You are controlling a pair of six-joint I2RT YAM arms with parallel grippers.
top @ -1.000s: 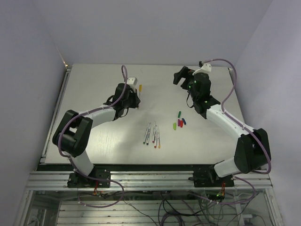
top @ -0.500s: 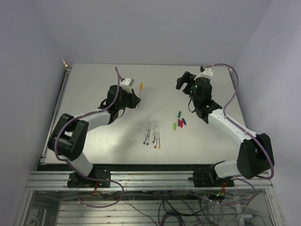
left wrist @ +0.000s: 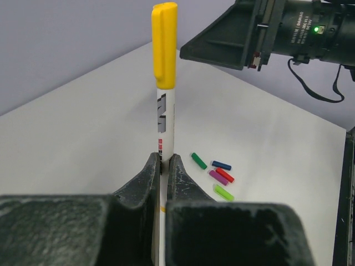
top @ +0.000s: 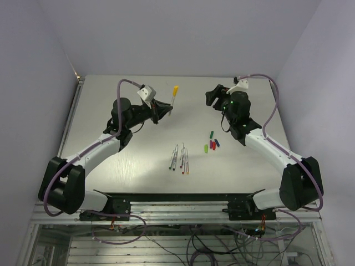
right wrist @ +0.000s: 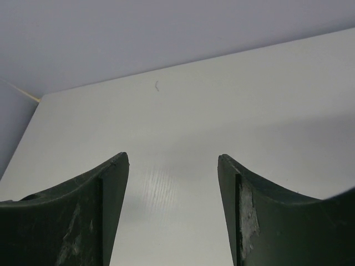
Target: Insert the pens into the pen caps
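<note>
Toward eleven o'clock above the table (top: 138, 172), the left gripper (left wrist: 165, 166) pinches a yellow-capped pen (left wrist: 165, 116) upright by its lower barrel, the right gripper (right wrist: 172, 183) at one o'clock gaping with nothing in it, so this thin hold could let the pen swivel or drop among the loose pens (top: 179, 158) and caps (top: 212, 144) near centre.

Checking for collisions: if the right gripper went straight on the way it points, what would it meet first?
Likely the wall beyond the table: the right gripper stands open, and its wrist view shows nothing else ahead, though depth is unclear.
</note>
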